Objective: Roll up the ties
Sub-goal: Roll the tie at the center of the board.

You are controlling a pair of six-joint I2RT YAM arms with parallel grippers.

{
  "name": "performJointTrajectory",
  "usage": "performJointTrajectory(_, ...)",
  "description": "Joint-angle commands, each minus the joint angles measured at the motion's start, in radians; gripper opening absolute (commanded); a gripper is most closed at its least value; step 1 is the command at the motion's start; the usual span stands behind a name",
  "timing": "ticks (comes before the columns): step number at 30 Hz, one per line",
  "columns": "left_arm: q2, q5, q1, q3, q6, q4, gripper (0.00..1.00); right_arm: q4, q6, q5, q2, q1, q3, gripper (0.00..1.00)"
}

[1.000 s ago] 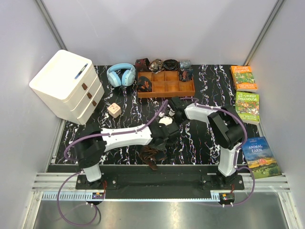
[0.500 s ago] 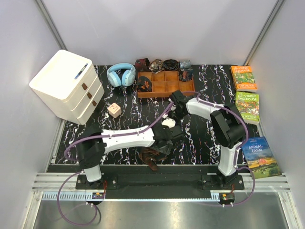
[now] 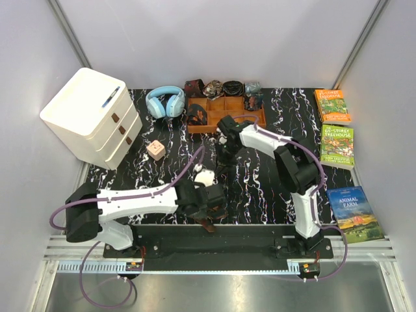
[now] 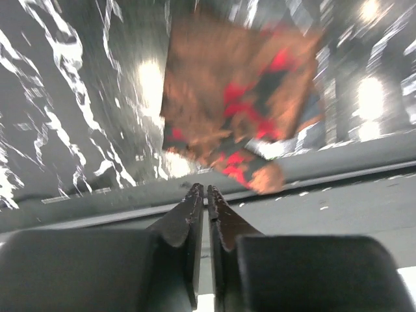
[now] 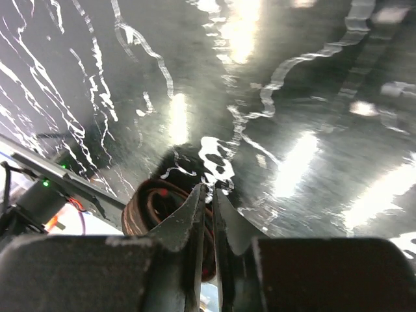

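While the right gripper (image 5: 208, 191) is shut and empty, the left gripper (image 4: 203, 189), closed and empty, should spread over the loose tie (image 4: 227, 97).

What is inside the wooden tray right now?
In the tray: one rolled tie at the left end, another in the far right corner. The right arm covers part of the near middle compartments.

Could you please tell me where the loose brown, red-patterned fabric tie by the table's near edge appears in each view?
Top external: crumpled brown, red-patterned fabric tie at the near edge, bottom centre.
Left wrist: blurred, upper middle, beyond the shut left gripper.
Right wrist: the coiled brown band lower left of centre, behind the fingers.
Shared landmark: black white-veined marble tabletop.
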Motion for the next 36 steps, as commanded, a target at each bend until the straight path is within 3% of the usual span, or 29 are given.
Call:
performJointTrajectory(1, -0.015, 0.114, -0.017, -0.117, -0.079, 0.154, 0.07, -0.056, -0.014, 0.037, 0.061, 0.07, 0.088, 0.16)
performJointTrajectory(11, 0.094, 0.145, -0.016, -0.194, -0.101, 0.336, 0.05, -0.073, -0.004, 0.057, 0.152, 0.157, 0.134, 0.15)
performJointTrajectory(36, 0.208, -0.073, 0.043, -0.21, -0.099, 0.253, 0.04, 0.08, 0.123, -0.015, 0.098, 0.286, -0.084, 0.15)
